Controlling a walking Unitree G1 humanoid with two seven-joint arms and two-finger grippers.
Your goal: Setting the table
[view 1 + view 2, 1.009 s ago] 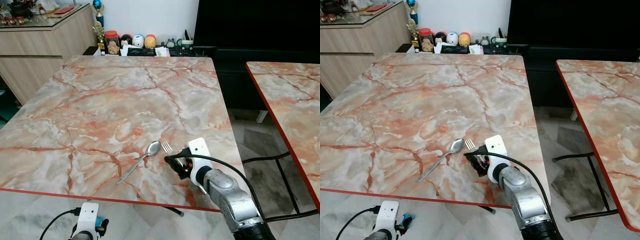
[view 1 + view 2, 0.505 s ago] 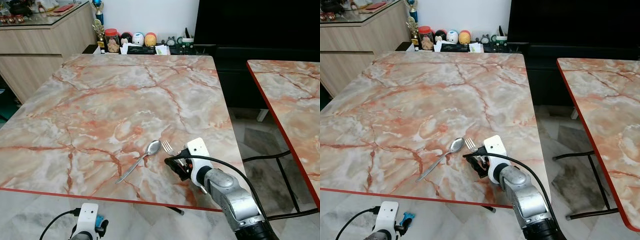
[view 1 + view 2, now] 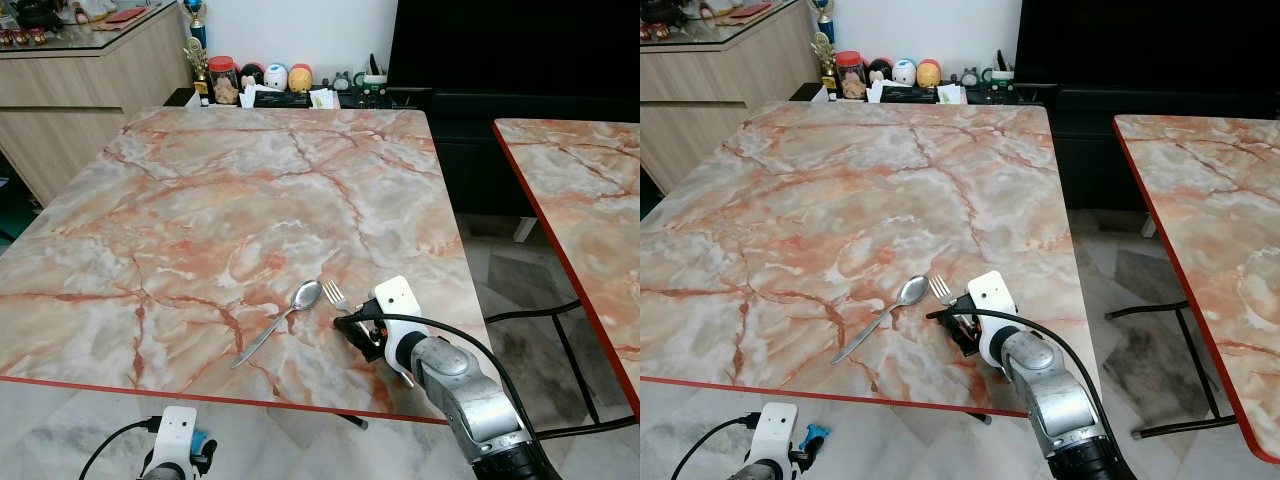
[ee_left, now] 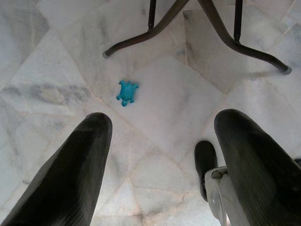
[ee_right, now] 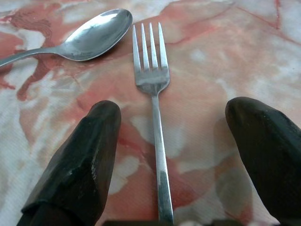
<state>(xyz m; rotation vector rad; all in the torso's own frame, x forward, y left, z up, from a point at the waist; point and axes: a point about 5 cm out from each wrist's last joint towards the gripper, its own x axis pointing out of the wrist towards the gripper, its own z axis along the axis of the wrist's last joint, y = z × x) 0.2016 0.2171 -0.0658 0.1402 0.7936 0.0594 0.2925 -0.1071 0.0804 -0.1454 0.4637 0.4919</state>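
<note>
A silver fork [image 5: 155,108] lies flat on the marble table [image 3: 250,200], tines pointing away from me, near the front right part. A silver spoon [image 3: 275,325] lies just left of it, bowl [image 5: 89,37] beside the tines. My right gripper [image 3: 350,325] rests low over the fork's handle, open. One black finger [image 5: 84,160] stands on each side of the handle, and neither touches it. My left gripper [image 4: 164,120] hangs open below the table's front edge, over the floor, with nothing in it.
A second marble table [image 3: 580,200] stands to the right across a gap of floor. Jars and figurines [image 3: 270,80] line a low shelf behind the table, with a wooden sideboard [image 3: 70,90] at far left. Table legs [image 4: 155,33] and a small blue toy [image 4: 127,92] are on the floor.
My right gripper has slid a little back along the fork's handle. The fork and spoon lie where they were.
</note>
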